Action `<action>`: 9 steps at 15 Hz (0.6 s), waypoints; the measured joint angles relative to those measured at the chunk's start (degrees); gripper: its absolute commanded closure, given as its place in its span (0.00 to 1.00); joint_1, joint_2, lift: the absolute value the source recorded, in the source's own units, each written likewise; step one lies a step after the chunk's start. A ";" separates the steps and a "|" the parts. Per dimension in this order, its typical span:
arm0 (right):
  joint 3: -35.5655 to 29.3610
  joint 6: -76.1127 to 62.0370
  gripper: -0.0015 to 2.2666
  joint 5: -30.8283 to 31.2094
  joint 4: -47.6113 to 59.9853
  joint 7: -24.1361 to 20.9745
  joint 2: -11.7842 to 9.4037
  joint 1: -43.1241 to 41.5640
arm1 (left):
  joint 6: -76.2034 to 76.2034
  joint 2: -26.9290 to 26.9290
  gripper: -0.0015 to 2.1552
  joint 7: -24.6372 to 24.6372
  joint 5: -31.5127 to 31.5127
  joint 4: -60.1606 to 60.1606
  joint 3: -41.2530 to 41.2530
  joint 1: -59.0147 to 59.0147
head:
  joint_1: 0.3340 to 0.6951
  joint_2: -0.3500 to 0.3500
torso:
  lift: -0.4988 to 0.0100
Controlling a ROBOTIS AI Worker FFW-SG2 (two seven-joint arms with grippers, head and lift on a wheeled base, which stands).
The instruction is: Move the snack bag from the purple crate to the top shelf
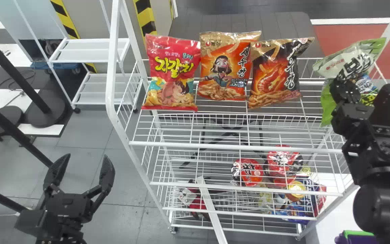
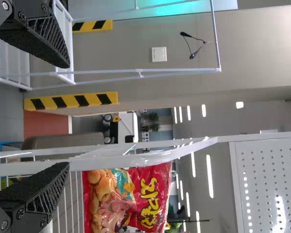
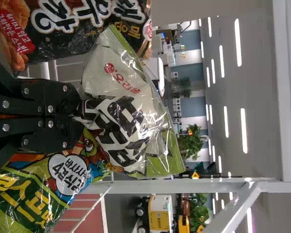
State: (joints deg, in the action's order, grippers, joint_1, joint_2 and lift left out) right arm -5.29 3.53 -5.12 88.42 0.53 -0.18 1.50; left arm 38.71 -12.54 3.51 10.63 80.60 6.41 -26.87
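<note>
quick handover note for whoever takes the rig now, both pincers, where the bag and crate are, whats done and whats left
Right pincer: closed on the green-and-white snack bag, at the right end of the top shelf.
Left pincer: open and holding nothing, left of the rack.
Purple crate: low on the right, at the head view's bottom edge.
Done: the bag is out of the crate and up at shelf level, beside the black-and-orange bag.
Left: probably seat it, let go and back off; I can't tell whether the shelf bears its weight.
</note>
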 measured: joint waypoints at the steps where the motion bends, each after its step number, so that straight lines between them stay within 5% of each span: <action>1: -0.16 0.99 0.36 -0.05 -0.11 0.00 0.00 -0.12 | 0.00 -0.03 0.05 0.00 0.00 0.01 0.00 0.00 | 1.00 0.63 | 1.00; 2: -0.36 1.71 0.20 -0.24 -0.16 0.00 0.00 -0.17 | 0.00 -0.06 0.05 0.00 0.00 0.02 0.00 0.00 | 1.00 0.63 | 1.00; 3: -0.58 2.31 0.16 -0.51 -0.19 0.00 0.00 -0.25 | 0.00 -0.09 0.05 0.00 0.00 0.03 0.00 0.03 | 1.00 0.63 | 1.00; 9: -0.95 4.89 0.16 -1.28 -0.27 -0.08 0.00 -0.45 | 0.00 -0.12 0.05 0.00 0.11 -0.06 0.00 0.15 | 1.00 0.62 | 1.00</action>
State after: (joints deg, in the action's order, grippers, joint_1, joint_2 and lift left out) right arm -6.23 8.42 -6.41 88.15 0.45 -0.18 1.05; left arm 38.71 -12.66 3.51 10.75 80.54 6.41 -26.72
